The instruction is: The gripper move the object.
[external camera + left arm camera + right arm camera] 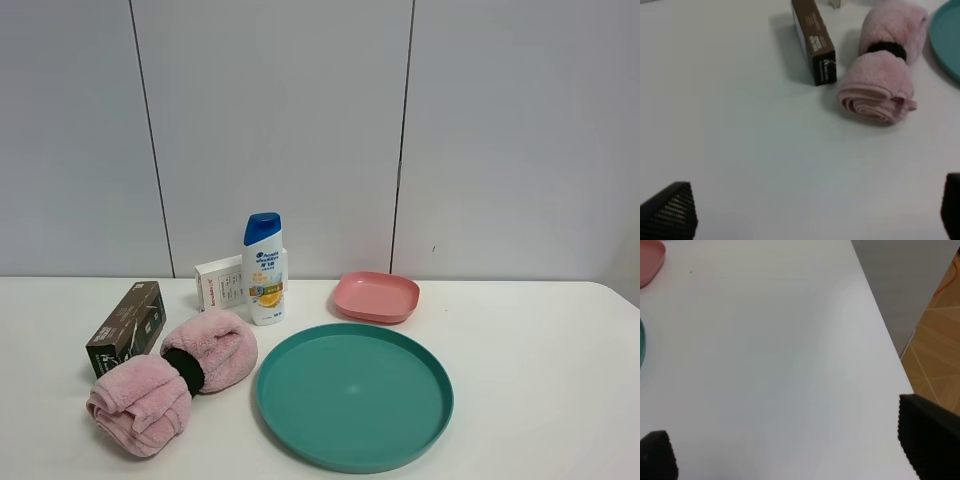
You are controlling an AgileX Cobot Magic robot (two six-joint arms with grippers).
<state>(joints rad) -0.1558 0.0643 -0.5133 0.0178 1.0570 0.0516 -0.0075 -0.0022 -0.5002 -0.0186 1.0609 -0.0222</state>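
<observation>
The dark brown box (127, 327) with white lettering and a black-green end lies on the white table at the left, beside a rolled pink towel (170, 375). It also shows in the left wrist view (813, 40), well ahead of my left gripper (810, 212), whose fingertips (670, 212) stand wide apart and hold nothing. My right gripper (790, 450) is open and empty over bare table near the right edge. Neither arm shows in the exterior high view.
A teal round tray (354, 393) lies centre front, a pink plate (376, 296) behind it. A white shampoo bottle (264, 270) and a white box with red print (219, 282) stand at the back. The table's right edge (880, 320) drops to a wooden floor.
</observation>
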